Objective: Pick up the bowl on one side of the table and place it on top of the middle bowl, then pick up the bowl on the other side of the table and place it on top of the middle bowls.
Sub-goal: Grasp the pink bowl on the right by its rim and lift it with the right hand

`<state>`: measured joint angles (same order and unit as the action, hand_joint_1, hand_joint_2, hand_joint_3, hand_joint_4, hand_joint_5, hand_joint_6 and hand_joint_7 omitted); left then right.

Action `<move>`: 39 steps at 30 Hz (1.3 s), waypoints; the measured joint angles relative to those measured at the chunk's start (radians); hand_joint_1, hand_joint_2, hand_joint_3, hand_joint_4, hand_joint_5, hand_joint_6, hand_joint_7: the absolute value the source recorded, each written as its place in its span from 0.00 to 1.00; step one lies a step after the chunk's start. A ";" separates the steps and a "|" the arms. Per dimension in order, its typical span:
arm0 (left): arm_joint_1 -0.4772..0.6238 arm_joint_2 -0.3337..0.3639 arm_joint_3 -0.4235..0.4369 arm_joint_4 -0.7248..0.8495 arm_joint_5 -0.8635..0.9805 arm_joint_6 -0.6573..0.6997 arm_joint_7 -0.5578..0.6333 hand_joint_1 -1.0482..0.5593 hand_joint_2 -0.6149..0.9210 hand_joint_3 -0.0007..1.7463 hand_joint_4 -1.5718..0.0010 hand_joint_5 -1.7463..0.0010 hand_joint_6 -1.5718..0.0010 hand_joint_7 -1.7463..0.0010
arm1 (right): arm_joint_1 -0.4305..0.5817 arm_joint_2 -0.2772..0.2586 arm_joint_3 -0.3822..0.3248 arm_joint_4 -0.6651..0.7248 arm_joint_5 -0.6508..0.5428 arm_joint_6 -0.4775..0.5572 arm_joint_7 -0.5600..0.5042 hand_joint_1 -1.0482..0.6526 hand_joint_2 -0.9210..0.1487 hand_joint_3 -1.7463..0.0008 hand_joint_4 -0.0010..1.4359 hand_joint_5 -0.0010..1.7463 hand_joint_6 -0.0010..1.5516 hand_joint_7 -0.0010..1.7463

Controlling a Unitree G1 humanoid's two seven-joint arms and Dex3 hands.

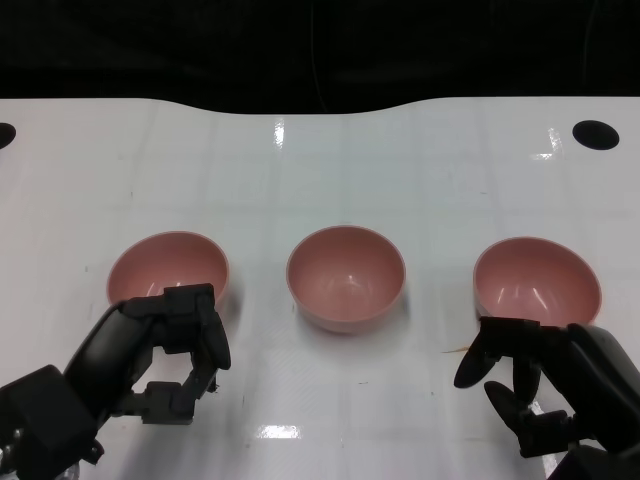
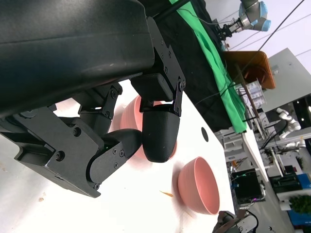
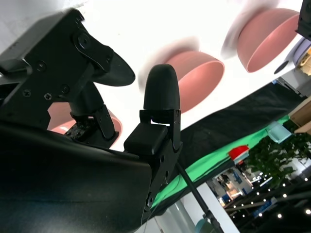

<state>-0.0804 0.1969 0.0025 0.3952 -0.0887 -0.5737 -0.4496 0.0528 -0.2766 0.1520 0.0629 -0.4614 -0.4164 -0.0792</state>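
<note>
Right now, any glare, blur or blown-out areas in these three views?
Head view: sharp; small specular glints on the glossy table, bowls evenly lit. Left wrist view: the left hand fills the frame, dark but sharp; background room bright. Right wrist view: table overexposed to near white, and the far pink bowl shows sharp, clean edges.

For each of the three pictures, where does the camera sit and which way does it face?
Head view: from above, facing down at the white table with three pink bowls; left hand and right hand show.
Left wrist view: behind the left hand, facing across the table toward the middle bowl.
Right wrist view: behind the right hand, facing the bowls.
All share the middle bowl.
</note>
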 measured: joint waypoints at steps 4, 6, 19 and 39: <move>0.000 0.000 0.001 0.000 0.000 0.006 0.000 0.59 0.71 0.69 0.51 0.06 0.50 0.16 | -0.001 -0.001 -0.006 0.003 -0.008 -0.002 -0.013 0.49 0.35 0.58 0.48 0.79 0.50 0.39; 0.000 0.001 0.002 0.000 0.000 0.004 0.000 0.59 0.72 0.68 0.51 0.06 0.50 0.17 | -0.001 -0.003 -0.014 -0.001 -0.027 -0.001 -0.020 0.47 0.23 0.73 0.44 0.76 0.50 0.29; 0.000 0.002 0.002 0.000 0.001 -0.004 0.000 0.59 0.73 0.67 0.52 0.06 0.50 0.17 | -0.004 -0.005 -0.052 -0.054 -0.100 0.059 -0.065 0.41 0.05 0.97 0.24 0.41 0.38 0.07; 0.012 0.004 0.001 -0.012 0.002 0.005 0.000 0.61 0.75 0.63 0.52 0.07 0.50 0.18 | -0.020 -0.043 -0.039 -0.171 -0.298 0.333 -0.001 0.28 0.10 1.00 0.00 0.40 0.19 0.00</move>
<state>-0.0684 0.2004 0.0039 0.3830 -0.0869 -0.5686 -0.4497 0.0330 -0.3191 0.1132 -0.1077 -0.7596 -0.0833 -0.0800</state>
